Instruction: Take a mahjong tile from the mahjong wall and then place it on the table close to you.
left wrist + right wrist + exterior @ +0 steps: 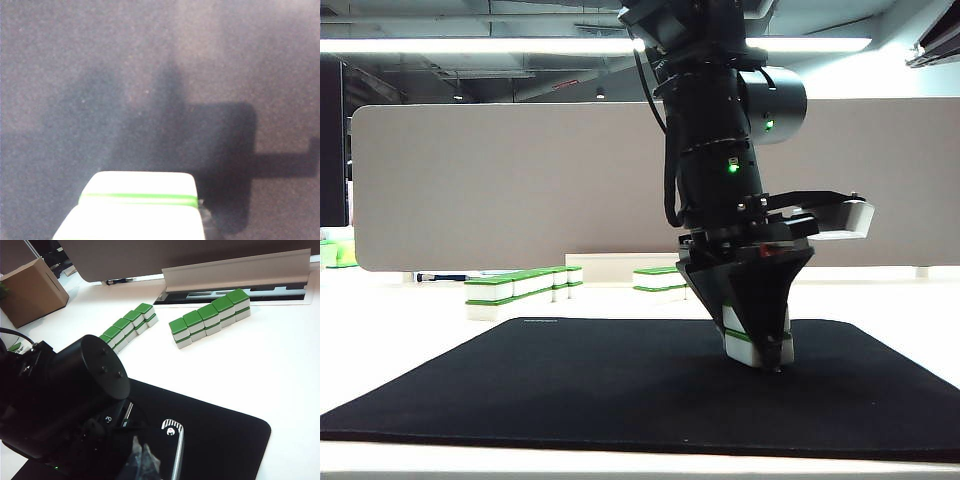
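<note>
The left gripper (767, 352) hangs low over the black mat (570, 385) on the white table (400, 310). Its fingers are closed on two stacked mahjong tiles (740, 335), white with a green stripe, held just above the mat. The right gripper is raised high, its fingers shut on nothing. Farther back on the table sits the mahjong wall (125, 326), and beside it a shorter row of tiles (210, 316). Behind them stands a grey panel (510, 185).
</note>
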